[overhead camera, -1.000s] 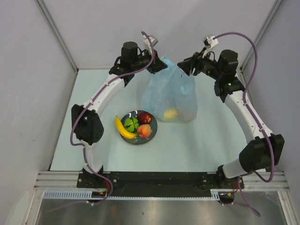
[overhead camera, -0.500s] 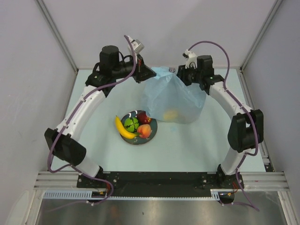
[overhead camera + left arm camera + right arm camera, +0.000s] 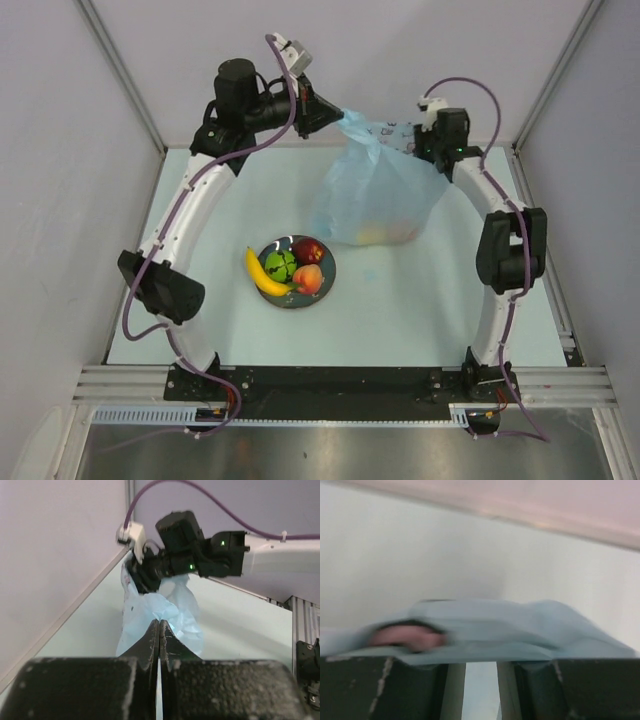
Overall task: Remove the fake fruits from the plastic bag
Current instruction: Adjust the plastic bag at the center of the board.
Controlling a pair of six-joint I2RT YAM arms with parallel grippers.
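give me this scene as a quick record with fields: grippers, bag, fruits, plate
left gripper: shut on one top corner of the plastic bag
right gripper: part open at the bag's mouth; its wrist view is blurred
bag: hanging from the left gripper
inside bag: yellow-orange fruit showing through near the bottom; count unclear
plate: holds banana, green fruit, dark red apple, peach
task state: unfinished, fruit left in bag
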